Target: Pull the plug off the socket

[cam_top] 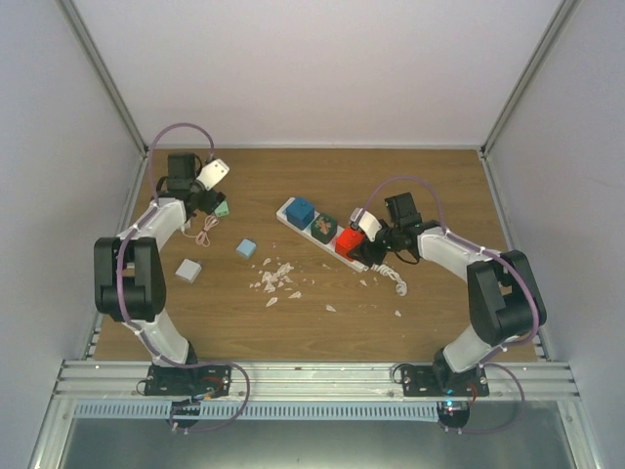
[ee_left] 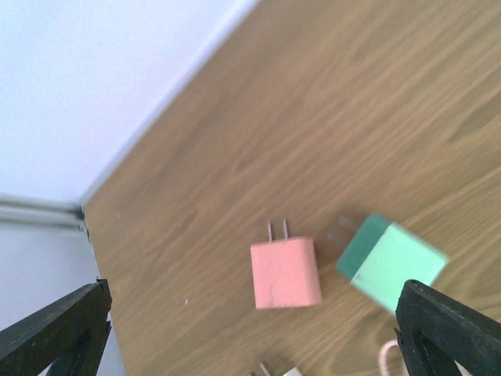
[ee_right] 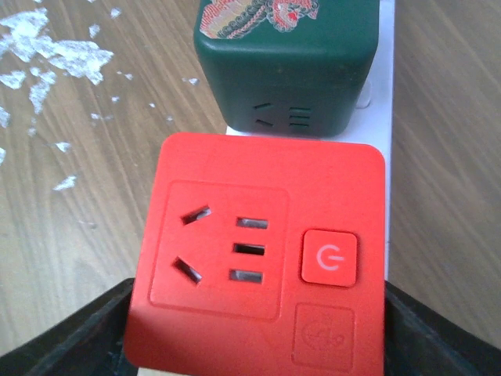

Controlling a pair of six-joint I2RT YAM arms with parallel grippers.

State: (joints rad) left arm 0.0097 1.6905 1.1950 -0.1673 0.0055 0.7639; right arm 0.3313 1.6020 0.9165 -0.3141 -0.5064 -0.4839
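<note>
Between the fingers [ee_right: 70, 345] of the right gripper [cam_top: 367, 250] the red plug [ee_right: 258, 251] is framed, one dark finger at each lower corner. Whether it is clamped or merely flanked cannot be told. On its top face a five-slot outlet is seen. Beside the outlet is a square button marked with a white power symbol, and under that a faint embossed emblem that cannot be read. The red plug is seated on the socket [ee_right: 383, 117], at the end nearest the right arm. Next along the socket a dark green plug [ee_right: 286, 63] is seated, topped by a red-and-gold patterned label with no legible words, and beyond it a blue plug [cam_top: 300, 211]. White flakes [cam_top: 278, 277] are scattered just in front of the socket. Well to the left of the socket, the left gripper [ee_left: 250, 321] is held with its fingers spread wide apart. A pink plug [ee_left: 286, 272] and a blurred mint-green plug [ee_left: 390, 262] are seen loose on the table [ee_left: 313, 117] below it.
</note>
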